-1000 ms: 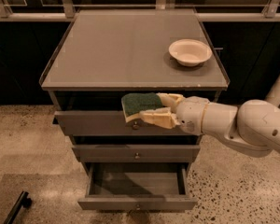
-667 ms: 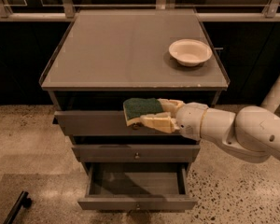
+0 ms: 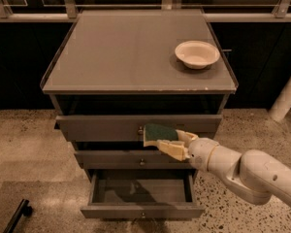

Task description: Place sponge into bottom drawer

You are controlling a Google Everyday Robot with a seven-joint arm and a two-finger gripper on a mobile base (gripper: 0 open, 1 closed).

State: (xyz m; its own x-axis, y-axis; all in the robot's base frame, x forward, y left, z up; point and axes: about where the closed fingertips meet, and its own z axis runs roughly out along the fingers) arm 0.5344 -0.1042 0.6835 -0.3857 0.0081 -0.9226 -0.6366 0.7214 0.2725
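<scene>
So the arm's come down a fair bit from a second ago. The sponge [image 3: 159, 131] was riding up level with the top edge of the top drawer [image 3: 97, 127], and now it's hanging lower, in front of that drawer's face and just above the middle drawer [image 3: 111, 159]. It's also drifted a touch to the right. The hand [image 3: 168, 141] is clamped on the sponge, green scrub side up, with the pale fingers [image 3: 172, 150] pinching it from the right.

The bottom drawer [image 3: 140, 191] is already pulled out and open, directly below, with nothing I can see inside. So to me this reads as the carry turning into the descent – it's on the way down, not there yet. The sponge is still well above the drawer box and sits out in front of the cabinet fronts, over the opening, so I'd guess it has to come down before letting go.

The white bowl [image 3: 197, 53] sits untouched on the surface [image 3: 126, 47].
</scene>
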